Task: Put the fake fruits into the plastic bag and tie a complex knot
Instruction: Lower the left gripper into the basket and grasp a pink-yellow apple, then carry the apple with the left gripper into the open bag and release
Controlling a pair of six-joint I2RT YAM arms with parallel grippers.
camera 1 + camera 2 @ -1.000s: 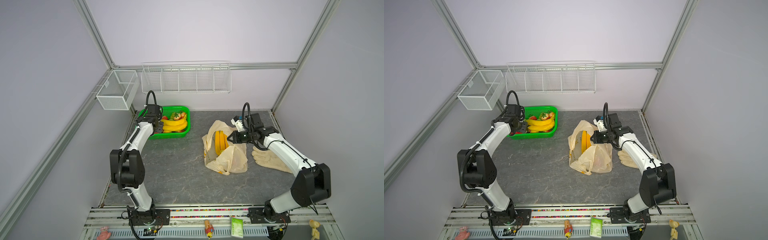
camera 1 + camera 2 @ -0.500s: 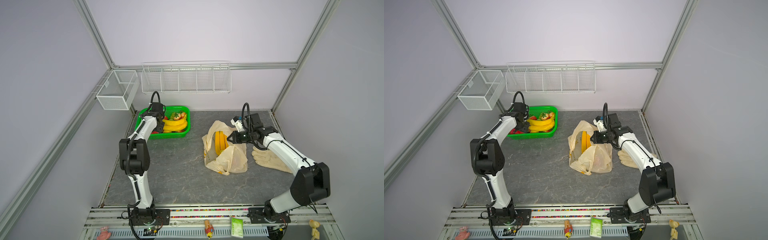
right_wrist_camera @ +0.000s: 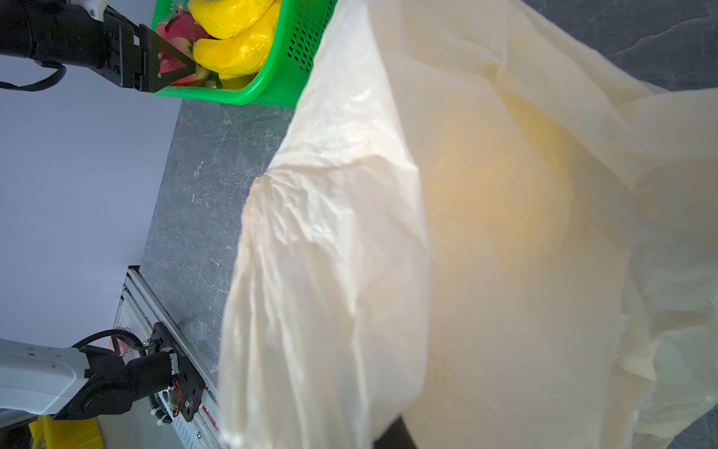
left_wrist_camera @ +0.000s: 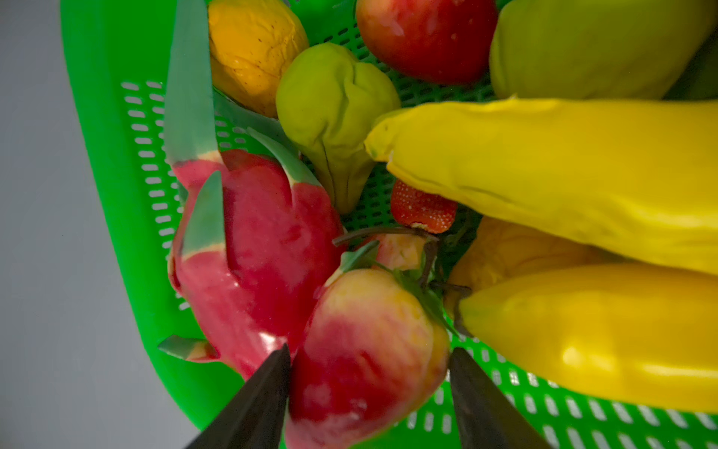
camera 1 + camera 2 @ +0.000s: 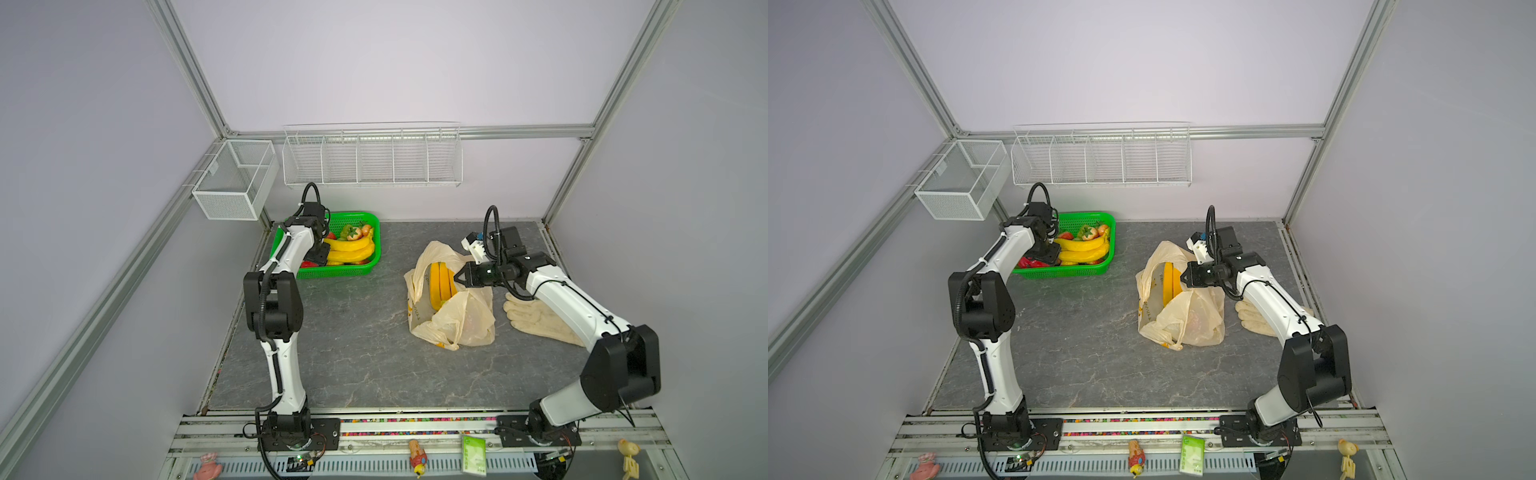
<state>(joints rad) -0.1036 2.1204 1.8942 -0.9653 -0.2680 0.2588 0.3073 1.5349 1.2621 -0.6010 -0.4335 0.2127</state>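
- My left gripper is open, its jaws straddling a red-and-yellow fruit in the green basket.
- Packed around it are a dragon fruit, green pear, strawberry and yellow bananas.
- The basket sits in the desk's far left corner.
- My right gripper is closed, pinching the rim of the plastic bag.
- The bag stands right of the desk's middle with a banana bunch inside.

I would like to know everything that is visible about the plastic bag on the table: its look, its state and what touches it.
The plastic bag is thin, translucent, cream-yellow and crumpled, with some small print on one side. It sits slumped on the grey table, and its mouth gapes open. Yellow bananas lie inside it. The right gripper, shut, pinches the upper rim and holds the mouth up. The handles are not tied.
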